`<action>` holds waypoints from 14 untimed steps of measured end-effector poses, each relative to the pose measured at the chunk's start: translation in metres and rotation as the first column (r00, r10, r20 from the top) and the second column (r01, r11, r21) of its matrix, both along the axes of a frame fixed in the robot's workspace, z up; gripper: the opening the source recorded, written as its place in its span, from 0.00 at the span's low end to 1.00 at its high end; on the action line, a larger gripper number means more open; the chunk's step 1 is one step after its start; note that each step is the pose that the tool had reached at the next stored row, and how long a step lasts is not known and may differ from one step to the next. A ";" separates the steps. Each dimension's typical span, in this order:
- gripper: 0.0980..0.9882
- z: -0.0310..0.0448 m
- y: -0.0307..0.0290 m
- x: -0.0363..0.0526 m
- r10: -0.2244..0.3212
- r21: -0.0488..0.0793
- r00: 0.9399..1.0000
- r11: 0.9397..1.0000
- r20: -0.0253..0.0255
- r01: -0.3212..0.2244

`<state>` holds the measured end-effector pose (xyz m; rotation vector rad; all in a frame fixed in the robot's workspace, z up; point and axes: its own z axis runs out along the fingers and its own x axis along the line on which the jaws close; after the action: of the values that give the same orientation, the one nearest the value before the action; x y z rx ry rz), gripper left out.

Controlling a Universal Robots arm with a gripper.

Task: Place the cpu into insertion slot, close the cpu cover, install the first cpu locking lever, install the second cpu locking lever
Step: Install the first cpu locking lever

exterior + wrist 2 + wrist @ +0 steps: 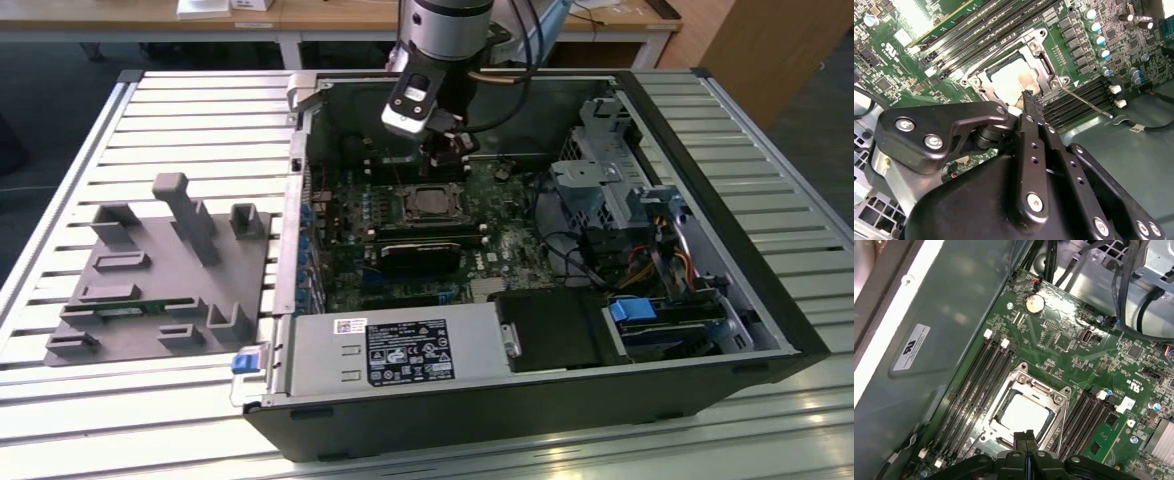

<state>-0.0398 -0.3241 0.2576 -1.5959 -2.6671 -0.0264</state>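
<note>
Looking down into an open black tower computer case (787,335) lying on its side on a slatted aluminium table (174,100), and packed full: green circuit board (1064,320) across the floor, grey metal power supply box (320,360) along the near wall, silver drive cage (601,190) with bundled cables towards the exterior view's right. Plenty of print about: a black-and-white sticker (411,350) on the power supply, a white label (911,346) on the case's grey inner wall in the first wrist view, wording left unread. Off at the exterior view's left, a grey plastic fixture tray (160,270) with upright posts and slots, contents too small to tell. Now the main event: hanging low over the middle of the board, the black two-finger gripper (1026,435), tips pressed together, narrow, clasping nothing. Just under those tips, the small square cpu (1021,415) with its dull silver top, seated in the square silver-rimmed insertion slot (990,429), flanked by long black memory slots (976,385). Lying flat around the chip, the thin silver cpu cover (1056,401) frame. Poking out past a socket corner in the second wrist view, a thin silver lever rod (1089,103); latched or not, cannot tell.
</note>
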 end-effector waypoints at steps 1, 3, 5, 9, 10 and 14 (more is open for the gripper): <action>0.01 0.0000 0.0000 0.0000 0.005 0.000 1.000 1.000 0.000 -0.005; 0.01 0.0000 0.0000 0.0000 0.013 0.000 1.000 1.000 0.000 -0.013; 0.01 0.0000 0.0000 0.0000 0.022 0.000 1.000 1.000 0.000 -0.022; 0.01 0.0000 0.0000 0.0000 0.038 0.000 0.999 0.999 0.000 -0.038; 0.01 0.0000 0.0000 0.0000 0.042 0.000 0.999 0.999 0.000 -0.042; 0.01 0.0000 0.0000 0.0000 0.055 0.000 0.998 0.998 0.000 -0.055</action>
<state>-0.0398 -0.3241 0.2575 -1.5211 -2.7100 -0.0250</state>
